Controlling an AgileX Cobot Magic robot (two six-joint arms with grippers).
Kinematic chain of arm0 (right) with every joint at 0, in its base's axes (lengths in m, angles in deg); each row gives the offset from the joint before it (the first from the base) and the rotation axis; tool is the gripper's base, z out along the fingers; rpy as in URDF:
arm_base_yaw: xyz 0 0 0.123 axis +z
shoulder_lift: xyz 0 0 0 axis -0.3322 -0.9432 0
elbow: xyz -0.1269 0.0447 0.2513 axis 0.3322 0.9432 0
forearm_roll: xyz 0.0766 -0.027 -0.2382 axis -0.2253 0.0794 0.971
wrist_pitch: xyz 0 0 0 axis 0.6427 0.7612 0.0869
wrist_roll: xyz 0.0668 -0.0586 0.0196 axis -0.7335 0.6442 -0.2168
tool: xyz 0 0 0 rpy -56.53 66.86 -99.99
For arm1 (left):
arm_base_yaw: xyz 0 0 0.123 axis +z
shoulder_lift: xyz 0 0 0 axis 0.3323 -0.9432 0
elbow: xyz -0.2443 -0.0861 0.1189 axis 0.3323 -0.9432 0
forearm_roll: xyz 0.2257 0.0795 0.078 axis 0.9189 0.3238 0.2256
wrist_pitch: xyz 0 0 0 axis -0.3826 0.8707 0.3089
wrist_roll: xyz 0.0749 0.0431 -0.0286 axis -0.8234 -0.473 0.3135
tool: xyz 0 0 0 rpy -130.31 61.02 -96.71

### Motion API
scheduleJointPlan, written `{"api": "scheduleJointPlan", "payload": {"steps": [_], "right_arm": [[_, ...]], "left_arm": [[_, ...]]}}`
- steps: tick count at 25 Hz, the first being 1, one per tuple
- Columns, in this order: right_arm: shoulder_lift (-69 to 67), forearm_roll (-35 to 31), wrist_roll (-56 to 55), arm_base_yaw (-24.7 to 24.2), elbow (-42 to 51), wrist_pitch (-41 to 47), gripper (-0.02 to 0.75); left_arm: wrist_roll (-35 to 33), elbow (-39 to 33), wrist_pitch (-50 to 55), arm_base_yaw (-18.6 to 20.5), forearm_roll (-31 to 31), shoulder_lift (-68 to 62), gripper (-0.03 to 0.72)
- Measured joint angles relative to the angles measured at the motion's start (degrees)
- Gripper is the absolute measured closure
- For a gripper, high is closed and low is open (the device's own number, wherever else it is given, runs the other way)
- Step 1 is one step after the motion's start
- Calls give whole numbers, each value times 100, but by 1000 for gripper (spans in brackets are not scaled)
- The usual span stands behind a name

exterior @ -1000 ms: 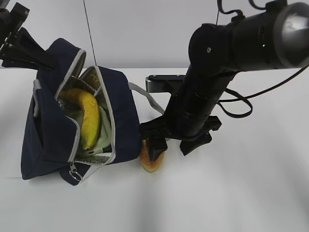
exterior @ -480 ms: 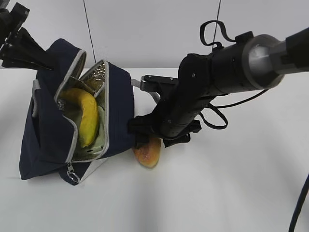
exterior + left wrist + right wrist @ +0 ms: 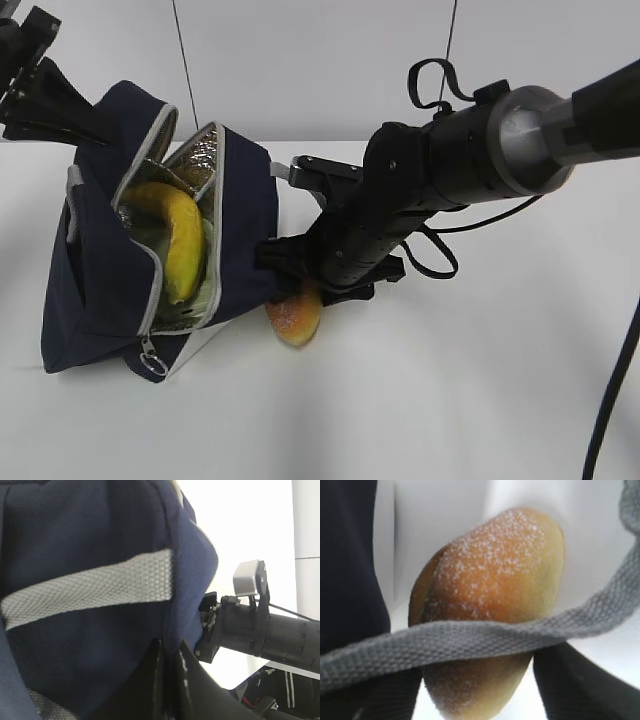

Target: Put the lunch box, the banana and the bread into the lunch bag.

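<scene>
The navy lunch bag [image 3: 100, 280] lies open on the white table at the left. The yellow banana [image 3: 180, 240] rests inside it, with a strip of the lunch box's sage-green lid [image 3: 203, 291] showing beneath. My left gripper [image 3: 97, 134] is shut on the bag's upper rim; in the left wrist view its tips [image 3: 170, 655] pinch blue bag fabric [image 3: 75, 540]. The golden bread [image 3: 293, 318] sits against the bag's right side. My right gripper [image 3: 300, 298] straddles it. In the right wrist view both fingers [image 3: 570, 690] touch the narrow end of the bread [image 3: 495, 580].
A grey strap handle [image 3: 470, 640] of the bag crosses in front of the bread between my right fingers. The right arm [image 3: 260, 630] shows beyond the bag in the left wrist view. Bare white table [image 3: 450, 400] spreads to the right and front.
My right arm swung left toward the bag and its jaws narrowed onto the bread, which slid left against the bag's side. The bag's foil-lined flap rose more upright. The left gripper stayed put.
</scene>
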Motion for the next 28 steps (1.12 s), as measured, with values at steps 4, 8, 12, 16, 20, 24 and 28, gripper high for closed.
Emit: {"api": "scheduleJointPlan", "payload": {"steps": [4,8,12,16,20,24,28], "right_arm": [[0,-23,79,0,0,29,365],[62,215,202,0,0,327,385],[251,788,227,0,0,1216,391],[509,1287,227,0,0,2174,393],[978,1836,227,0,0,2844,394],[1604,2094,230,0,0,3167,394],[2165,2053,240,0,-135,2868,394]], "left_arm": [[0,0,0,0,0,0,702],[0,0,0,0,0,0,702],[0,0,0,0,0,0,702],[0,0,0,0,0,0,702],[0,0,0,0,0,0,702],[0,0,0,0,0,0,702],[0,0,0,0,-10,0,702]]}}
